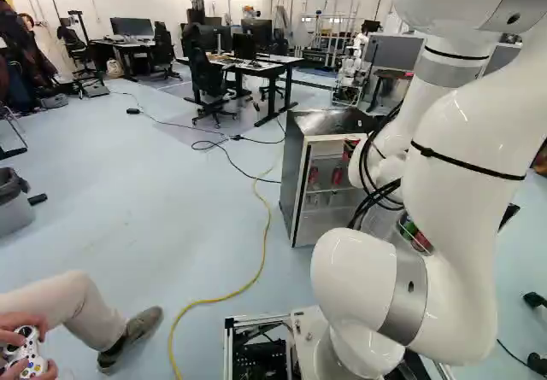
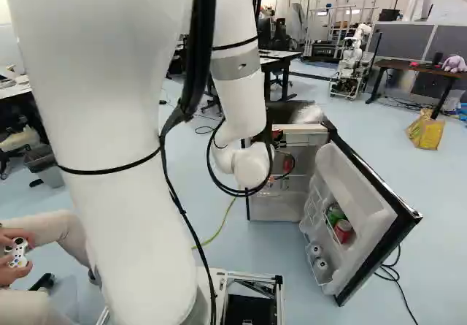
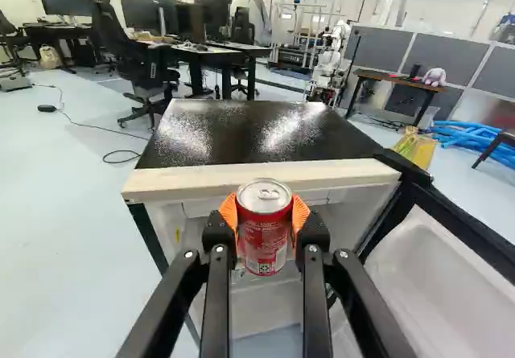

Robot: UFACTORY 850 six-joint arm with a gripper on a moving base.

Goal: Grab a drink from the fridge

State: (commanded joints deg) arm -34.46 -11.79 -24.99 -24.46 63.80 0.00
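In the wrist view my gripper (image 3: 264,216) is shut on a red can (image 3: 264,247), an orange pad pressed to each side; the can stands upright with its lid showing. Behind the can is the small fridge (image 3: 181,180), its front open and its black top visible beyond. The fridge (image 2: 277,207) has its door (image 2: 368,186) swung wide in the right base view, with a red can (image 2: 343,230) and a green can (image 2: 335,215) on a door shelf. Inside, the left base view shows another red can (image 1: 337,176). The arm hides most of the gripper in both base views.
A yellow cable (image 1: 261,252) runs over the floor left of the fridge. Desks (image 1: 278,66) and chairs stand behind it. Another robot (image 2: 350,66) is at the back, near a yellow bag (image 2: 425,130). A seated person is at the left of both base views.
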